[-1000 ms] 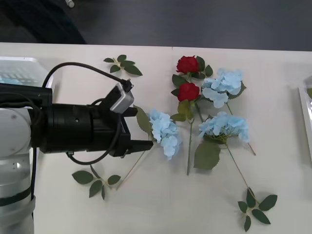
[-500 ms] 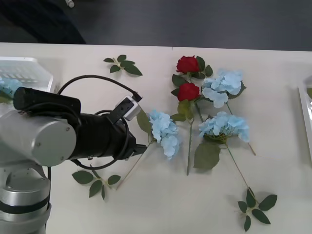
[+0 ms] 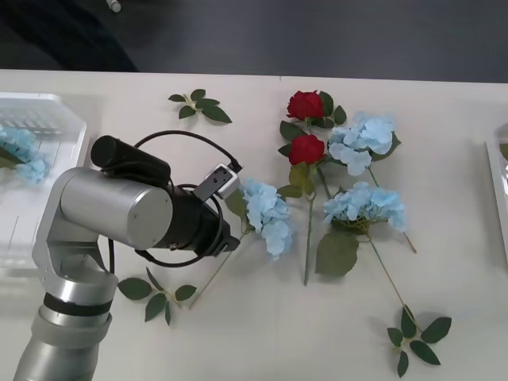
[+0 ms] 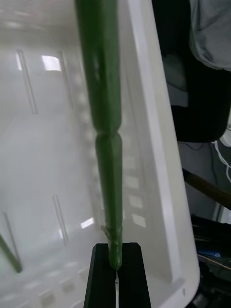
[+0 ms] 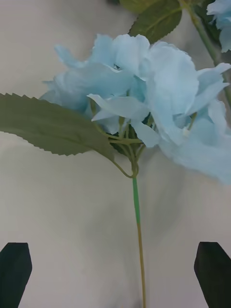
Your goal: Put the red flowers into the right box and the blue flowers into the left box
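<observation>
- The blue flowers (image 3: 268,213) lie on the pale surface (image 3: 262,333): one head just ahead of my left arm, two more (image 3: 363,141) further to my right, and another (image 3: 20,151) already in the left box (image 3: 48,119) at the far left edge.
- In my left wrist view the nearest blue head (image 5: 144,91) is close, its thin green stem (image 5: 138,240) running straight between my two dark fingertips, with a broad serrated leaf (image 5: 53,126) off to one side.
- My left pincer (image 5: 115,269) is spread wide, one finger on each side of that stem, touching neither stem nor petals.
- In the front view my left arm (image 3: 119,218) reaches across from the left, its wrist right at the blue head's leaf.
- The red flowers (image 3: 305,105) lie beyond, two heads one behind the other, the nearer (image 3: 306,148) touching the blue cluster beside it.
- Loose leaf sprigs (image 3: 200,105) lie scattered around: one at the far side, one (image 3: 155,295) near my left arm, one (image 3: 417,337) at the near right.
- The right box (image 3: 498,190) shows as a thin white rim at the right edge.
- My right pincer (image 4: 115,269) is pressed together on a thick green stem (image 4: 103,120), over the white slotted inside of that tray (image 4: 154,144).
</observation>
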{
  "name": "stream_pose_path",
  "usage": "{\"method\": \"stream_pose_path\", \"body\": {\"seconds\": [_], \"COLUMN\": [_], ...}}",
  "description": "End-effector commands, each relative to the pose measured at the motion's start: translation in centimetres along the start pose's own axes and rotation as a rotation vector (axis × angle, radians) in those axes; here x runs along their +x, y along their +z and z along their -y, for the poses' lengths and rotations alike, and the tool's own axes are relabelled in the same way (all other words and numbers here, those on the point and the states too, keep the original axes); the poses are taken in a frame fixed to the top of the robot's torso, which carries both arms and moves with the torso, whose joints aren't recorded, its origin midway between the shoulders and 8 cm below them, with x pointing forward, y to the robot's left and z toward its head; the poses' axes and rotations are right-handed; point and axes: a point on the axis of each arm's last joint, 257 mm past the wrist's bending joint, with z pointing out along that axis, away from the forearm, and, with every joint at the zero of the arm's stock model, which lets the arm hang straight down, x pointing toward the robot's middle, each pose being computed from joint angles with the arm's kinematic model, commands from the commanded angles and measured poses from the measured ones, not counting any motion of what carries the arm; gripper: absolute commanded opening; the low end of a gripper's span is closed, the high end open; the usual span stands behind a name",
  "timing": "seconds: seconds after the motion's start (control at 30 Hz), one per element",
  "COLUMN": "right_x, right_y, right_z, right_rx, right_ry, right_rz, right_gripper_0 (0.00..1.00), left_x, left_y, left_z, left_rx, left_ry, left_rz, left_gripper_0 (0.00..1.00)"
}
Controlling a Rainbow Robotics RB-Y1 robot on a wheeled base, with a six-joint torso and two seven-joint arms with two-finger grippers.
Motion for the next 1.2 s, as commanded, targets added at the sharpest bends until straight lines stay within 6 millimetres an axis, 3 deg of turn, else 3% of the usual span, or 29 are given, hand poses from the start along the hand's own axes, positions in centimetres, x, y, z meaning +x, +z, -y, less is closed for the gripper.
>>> {"method": "stream_pose_path", "body": {"seconds": [0.03, 0.2, 0.33, 0.37, 0.4, 0.43, 0.47, 0.53, 0.73, 0.9, 1.0, 1.1, 1.13, 1.2], "right_x": [1.7, 4.0, 4.1, 4.2, 4.1, 4.0, 3.8, 3.5, 2.6, 0.9, -0.7, -1.3, -1.3, -1.5], "right_y": [0.9, 2.1, 2.6, 2.8, 2.9, 2.9, 2.9, 3.0, 3.0, 1.6, -1.0, -3.8, -5.5, -7.2], "right_z": [2.7, 3.1, 2.7, 2.6, 2.6, 2.6, 2.5, 2.0, 0.6, -2.9, -6.4, -10.2, -12.4, -14.4], "right_rx": [0.066, 0.098, 0.093, 0.092, 0.091, 0.090, 0.087, 0.071, 0.046, -0.058, -0.174, -0.291, -0.354, -0.411], "right_ry": [0.039, 0.010, -0.011, -0.014, -0.015, -0.014, -0.014, -0.010, -0.038, -0.024, -0.003, -0.014, -0.028, -0.046], "right_rz": [-0.040, -0.092, -0.079, -0.079, -0.074, -0.071, -0.063, -0.051, -0.015, 0.022, 0.035, 0.025, 0.019, 0.021], "right_gripper_0": [0.00, 0.00, 0.01, 0.09, 0.25, 0.34, 0.57, 0.73, 0.75, 0.75, 0.75, 0.74, 0.74, 0.75], "left_x": [-0.9, -1.3, -1.6, -1.6, -1.8, -1.8, -1.8, -1.6, -1.4, -0.9, -0.9, -0.9, -1.0, -1.1], "left_y": [1.1, 3.2, 4.5, 4.8, 5.0, 5.1, 5.3, 5.4, 5.8, 6.5, 7.1, 7.9, 8.3, 8.6], "left_z": [-1.2, -1.4, -1.4, -1.4, -1.3, -1.2, -1.1, -0.9, -0.6, -0.3, -0.1, -0.1, -0.1, 0.0], "left_rx": [-0.036, -0.041, -0.045, -0.045, -0.048, -0.046, -0.048, -0.050, -0.058, -0.064, -0.065, -0.065, -0.067, -0.067], "left_ry": [-0.013, 0.000, 0.014, 0.017, 0.023, 0.026, 0.029, 0.038, 0.059, 0.076, 0.083, 0.082, 0.083, 0.085], "left_rz": [-0.006, -0.016, -0.020, -0.019, -0.014, -0.013, -0.015, -0.021, -0.037, -0.052, -0.064, -0.071, -0.064, -0.058], "left_gripper_0": [1.00, 1.00, 1.00, 1.00, 1.00, 1.00, 1.00, 1.00, 1.00, 1.00, 1.00, 1.00, 1.00, 1.00]}}
